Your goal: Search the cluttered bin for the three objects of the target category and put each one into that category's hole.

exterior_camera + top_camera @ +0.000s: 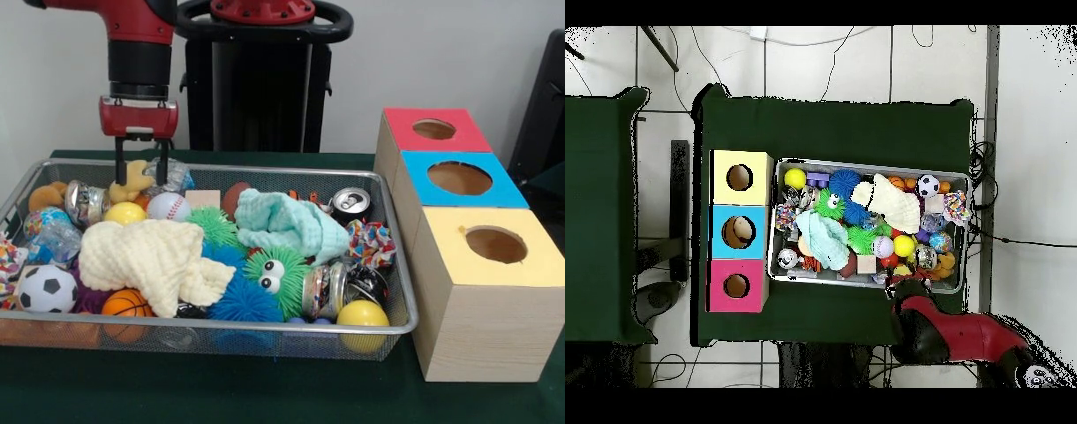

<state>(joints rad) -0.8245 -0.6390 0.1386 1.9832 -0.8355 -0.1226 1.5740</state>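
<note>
Front view shows the red gripper at upper left, fingers spread over a yellow plush toy at the back of the silver wire-mesh bin, frame centre-left on the green worktop; apparently the picking step, next descending and closing.

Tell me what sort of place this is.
Probably a robotics lab test cell, not a home. A silver wire-mesh bin of toys and cans sits on a green-covered table beside three wooden boxes with holed coloured tops, and loose cables run over the tiled floor.
</note>
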